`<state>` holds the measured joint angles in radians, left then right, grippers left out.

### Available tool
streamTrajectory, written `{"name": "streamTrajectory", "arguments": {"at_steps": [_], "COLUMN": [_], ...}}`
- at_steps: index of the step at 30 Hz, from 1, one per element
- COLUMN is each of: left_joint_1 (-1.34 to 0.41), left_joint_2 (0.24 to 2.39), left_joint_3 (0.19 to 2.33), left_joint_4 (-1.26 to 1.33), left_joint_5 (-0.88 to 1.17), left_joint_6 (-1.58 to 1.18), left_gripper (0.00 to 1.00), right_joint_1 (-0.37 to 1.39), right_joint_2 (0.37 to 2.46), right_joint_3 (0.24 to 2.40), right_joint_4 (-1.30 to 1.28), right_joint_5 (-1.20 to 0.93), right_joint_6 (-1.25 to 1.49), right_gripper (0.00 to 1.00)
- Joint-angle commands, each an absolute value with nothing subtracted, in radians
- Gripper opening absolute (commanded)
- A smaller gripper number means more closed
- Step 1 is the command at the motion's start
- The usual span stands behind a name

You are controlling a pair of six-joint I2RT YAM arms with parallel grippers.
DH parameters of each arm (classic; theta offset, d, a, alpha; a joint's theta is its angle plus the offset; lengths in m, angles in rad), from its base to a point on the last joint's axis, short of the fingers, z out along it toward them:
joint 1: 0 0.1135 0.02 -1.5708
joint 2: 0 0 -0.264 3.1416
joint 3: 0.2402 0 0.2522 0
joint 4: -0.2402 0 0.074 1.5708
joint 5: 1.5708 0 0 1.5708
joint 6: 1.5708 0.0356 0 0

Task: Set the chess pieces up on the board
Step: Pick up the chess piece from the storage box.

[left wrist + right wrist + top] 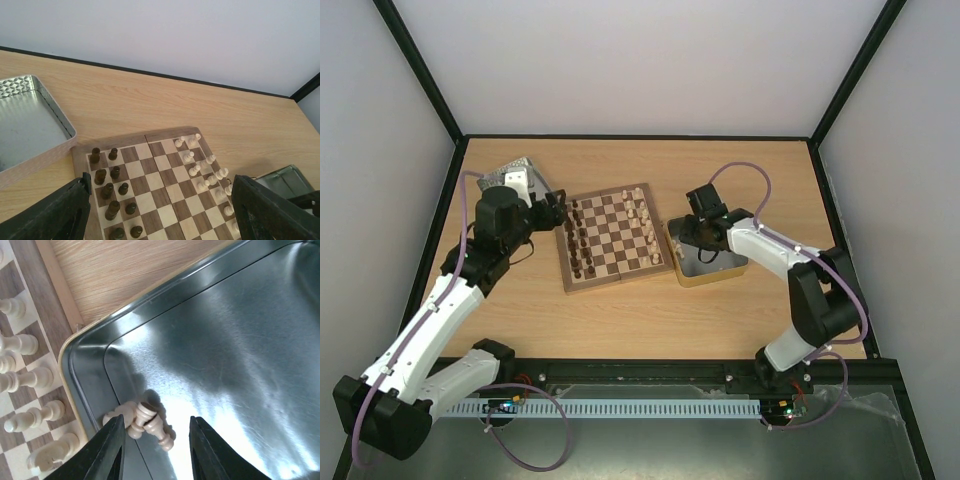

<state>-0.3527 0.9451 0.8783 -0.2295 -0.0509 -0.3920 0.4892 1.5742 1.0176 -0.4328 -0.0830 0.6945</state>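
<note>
Pale wooden table point(620, 330) in a walled bay; chess set-up partly done.
Board point(613, 236) at centre: cream chess pieces point(642, 222) stand along its right side, dark pieces point(577, 240) along its left. A few more cream ones lie in the tin point(87, 365) right of the board, in the corner nearest it. Right gripper point(156, 432) hangs over them, jaws part-open and empty. This looks like a pick; the next move calls for a descent clear of the tin wall. Left gripper point(162, 205) is over the board, jaws wide and empty.
</note>
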Motion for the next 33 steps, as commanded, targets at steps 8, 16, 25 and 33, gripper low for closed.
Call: {"name": "streamTrajectory", "arguments": {"at_steps": [8, 16, 25, 33], "left_joint_1": [-0.347, -0.347, -0.347, -0.347], "left_joint_2": [0.97, 0.973, 0.973, 0.979], "left_joint_3": [0.885, 0.9, 0.899, 0.89], "left_joint_4": [-0.185, -0.193, -0.192, -0.181], "left_joint_5": [0.016, 0.023, 0.03, 0.032], "left_joint_6": [-0.402, -0.412, -0.416, -0.413], "left_gripper": [0.79, 0.79, 0.79, 0.79], "right_joint_1": [0.427, 0.418, 0.417, 0.417], "right_joint_2": [1.674, 1.718, 1.73, 1.664], "right_joint_3": [0.951, 0.937, 0.946, 0.968], "right_joint_4": [-0.214, -0.172, -0.28, -0.358], "right_joint_5": [-0.343, -0.394, -0.195, -0.086], "right_joint_6": [0.731, 0.726, 0.671, 0.639], "right_gripper": [0.34, 0.34, 0.3, 0.3]}}
